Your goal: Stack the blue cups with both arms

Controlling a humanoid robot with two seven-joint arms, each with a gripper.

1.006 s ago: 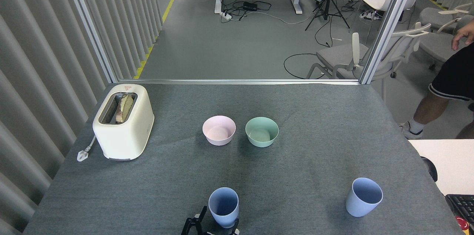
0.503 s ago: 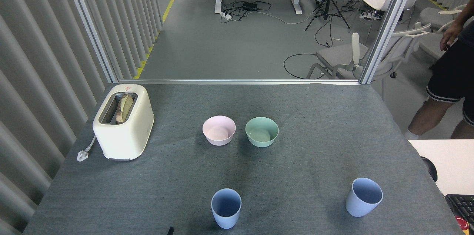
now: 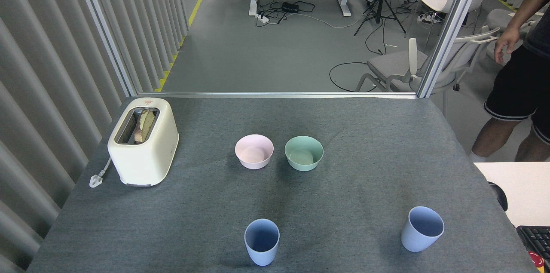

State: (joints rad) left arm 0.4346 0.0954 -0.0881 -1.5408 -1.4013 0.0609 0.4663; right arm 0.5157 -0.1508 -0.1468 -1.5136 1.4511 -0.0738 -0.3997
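Observation:
Two pale blue cups stand upright and apart on the grey table cloth point(image 3: 369, 144). One blue cup point(image 3: 261, 241) is near the front edge at the centre. The other blue cup point(image 3: 421, 228) is at the front right. Each one stands alone with its mouth up. Neither arm nor gripper shows in the head view.
A pink bowl point(image 3: 254, 151) and a mint-green bowl point(image 3: 304, 152) sit side by side mid-table. A cream toaster point(image 3: 143, 140) with bread in its slot stands at the left. A person point(image 3: 517, 88) stands off the table's right side, by a white desk point(image 3: 520, 187) and keyboard point(image 3: 535, 238).
The left gripper that stood at the centre cup a second ago has dropped out of the bottom of the view, leaving the cup standing slightly further right. The person has stepped left.

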